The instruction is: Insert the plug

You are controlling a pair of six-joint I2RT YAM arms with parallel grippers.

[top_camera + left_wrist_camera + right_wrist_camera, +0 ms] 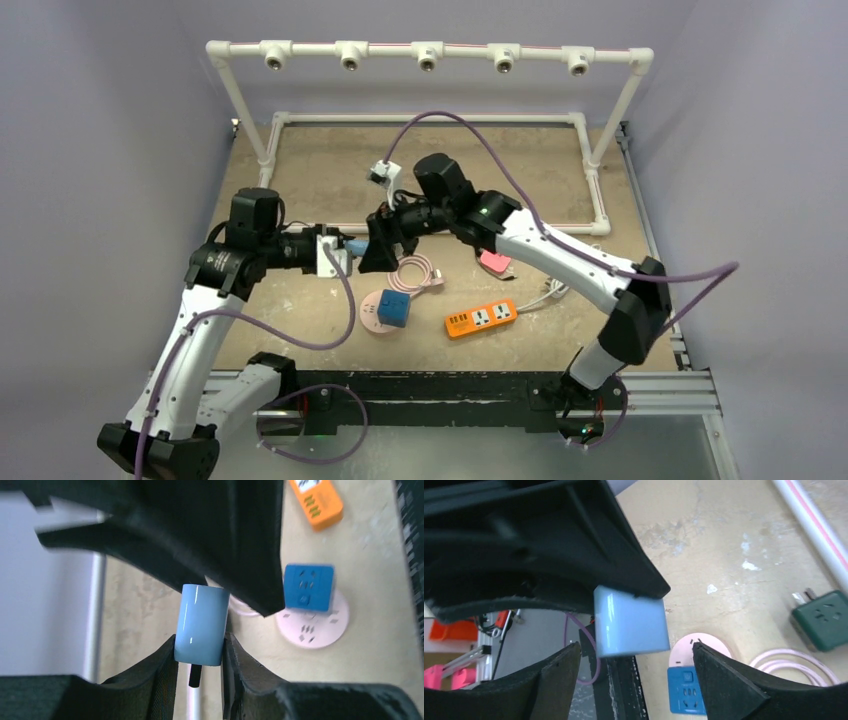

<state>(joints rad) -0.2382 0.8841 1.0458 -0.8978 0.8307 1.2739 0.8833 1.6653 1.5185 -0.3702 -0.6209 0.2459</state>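
pinching blue plug [201, 620] in left end effector [200, 649], right end effector [635, 652] spread wide

The left arm [192, 325] and the right arm [560, 252] bend inward and meet tip to tip, forearms about level, the left gripper [348, 250] pointing right with jaws pinched on the plug [201, 625], the right gripper [376, 248] pointing left, jaws spread wide around its tip.
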